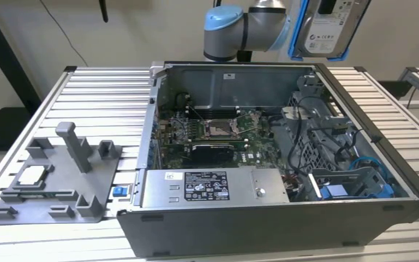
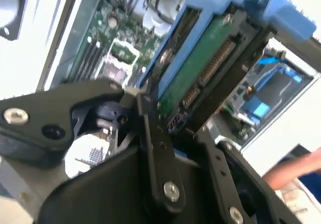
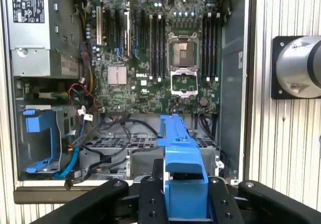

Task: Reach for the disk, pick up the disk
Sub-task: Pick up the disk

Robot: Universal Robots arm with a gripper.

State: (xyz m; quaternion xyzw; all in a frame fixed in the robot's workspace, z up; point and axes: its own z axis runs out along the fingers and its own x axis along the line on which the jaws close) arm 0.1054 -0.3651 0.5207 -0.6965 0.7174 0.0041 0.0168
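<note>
In the exterior view the arm is holding the disk high above the open computer case, well clear of its rim – the flat silver-grey slab is hanging on edge with its white label facing the camera and its blue bracket running down the side, so the lift out of the case looks already made. Below it the case is lying on its side on a ribbed metal table, and a grey plastic stand is sitting far off toward the exterior view's left. In the second wrist view the pincer is gripping the disk between its black fingers, closed narrow on the broad faces; the green circuit board and the row of connector pins on the disk's underside are showing, framed by smooth blue plastic. In the first wrist view the pincer is looking straight down, the blue bracket is sticking out from between the matte black fingers, and far beneath it the green motherboard and an empty blue drive bay are lying inside the case – the bay probably being where such a drive belongs.
</note>
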